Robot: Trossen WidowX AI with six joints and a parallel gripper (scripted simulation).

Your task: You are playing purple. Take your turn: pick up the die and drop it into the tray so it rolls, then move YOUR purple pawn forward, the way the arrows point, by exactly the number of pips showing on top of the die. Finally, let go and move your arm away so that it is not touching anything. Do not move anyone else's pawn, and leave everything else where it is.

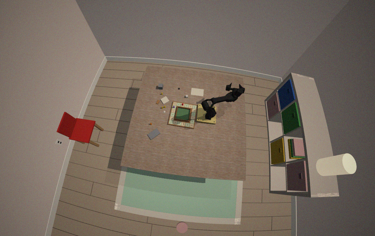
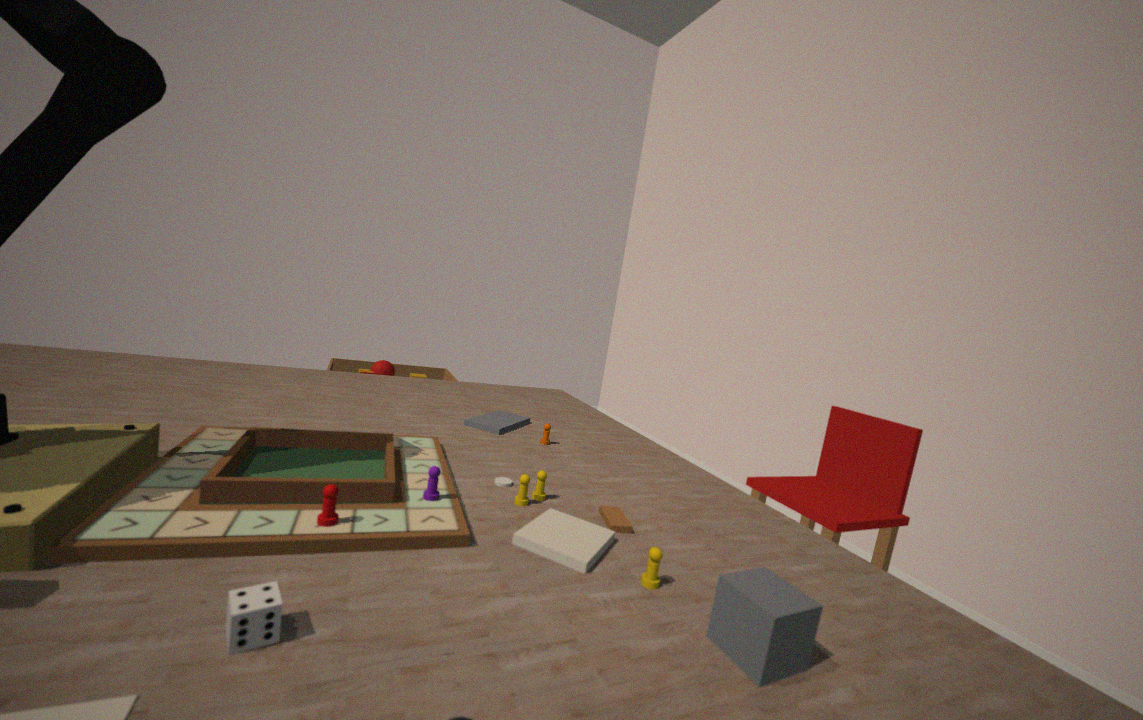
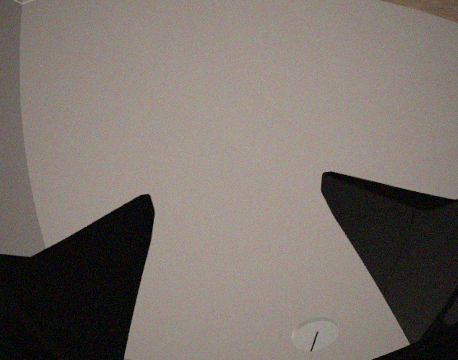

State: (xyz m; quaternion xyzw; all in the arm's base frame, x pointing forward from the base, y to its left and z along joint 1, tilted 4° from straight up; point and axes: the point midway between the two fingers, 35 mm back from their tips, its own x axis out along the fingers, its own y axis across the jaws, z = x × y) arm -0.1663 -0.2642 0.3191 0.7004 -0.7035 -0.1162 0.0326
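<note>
The white die rests on the table outside the board, with several pips on its top face. The tray is in the middle of the board and looks empty. The purple pawn stands upright on the board's side column, just past the corner space. The red pawn stands upright on the adjoining row. My gripper is open and empty, raised off to the side, away from the die, pawns and tray.
Beside the board are yellow pawns, an off-white slab, a brown block and a white disc. Farther out are a grey cube, a grey slab and an orange pawn. A pale sheet lies near the die.
</note>
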